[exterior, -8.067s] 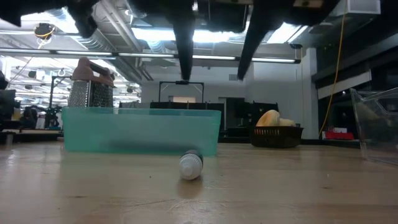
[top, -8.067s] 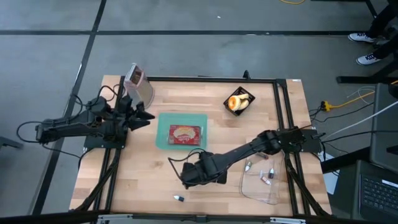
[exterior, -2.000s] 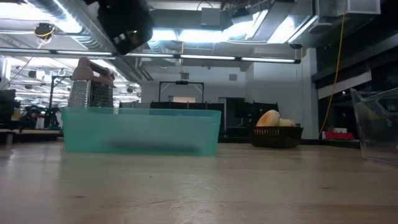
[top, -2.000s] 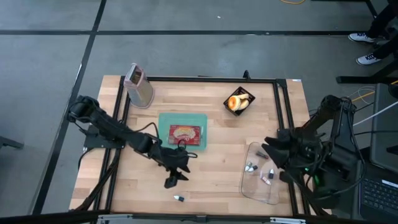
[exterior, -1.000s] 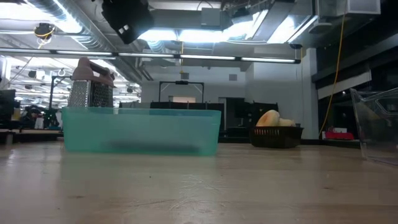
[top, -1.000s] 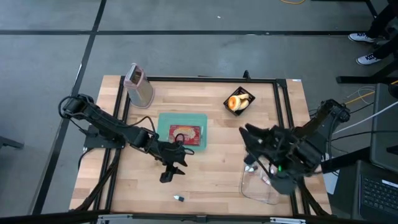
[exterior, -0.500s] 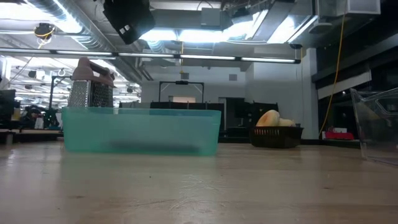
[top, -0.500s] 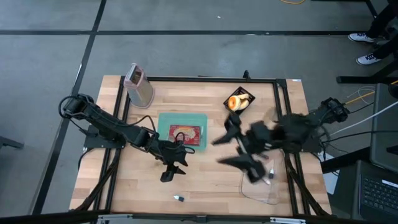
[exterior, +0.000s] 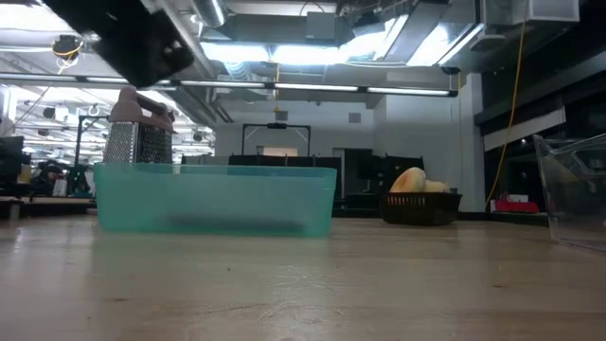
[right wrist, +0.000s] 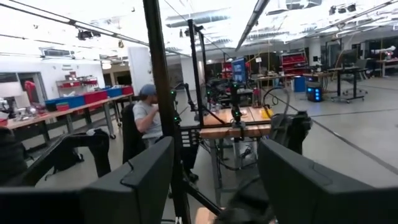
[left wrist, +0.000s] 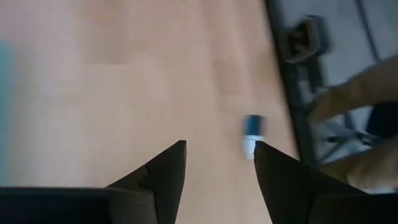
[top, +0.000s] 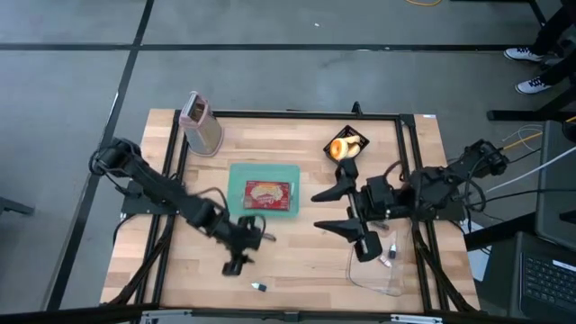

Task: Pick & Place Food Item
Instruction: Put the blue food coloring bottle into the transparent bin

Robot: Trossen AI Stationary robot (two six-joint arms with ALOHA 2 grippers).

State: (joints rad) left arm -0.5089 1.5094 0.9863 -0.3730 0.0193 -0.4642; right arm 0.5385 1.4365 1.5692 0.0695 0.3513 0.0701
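I had the left end effector [top: 236,261] low over the surface [top: 306,261], front of centre, fingers apart with nothing between them. Through its wrist view the small capsule [left wrist: 252,130] lay flat on the bare wood just beyond the fingers [left wrist: 155,180]; from above the same capsule [top: 258,287] sat alone near the front edge, just beside that end effector and well apart from everything else.

The right end effector [top: 335,211] was up off the surface between the basket [top: 346,147] and the clear bin [top: 373,270], fingers spread wide and empty, its camera looking out into the room rather than down.

Handling, as I judged it: the capsule looked light, rigid and smooth, with a blue body and a pale end. Being cylindrical, it would likely roll or squirt out if pinched off-centre or along its length. I'd have closed across the middle of the body, fingers square to its long axis, coming straight down so the tips straddled it before closing. Light grip force should do.

The teal tray [top: 239,203] held a red packet [top: 268,193]; similar small pieces already lay in the bin, so I took that as the likely drop point. The grater [top: 200,124] stood at the far left corner, out of the way.
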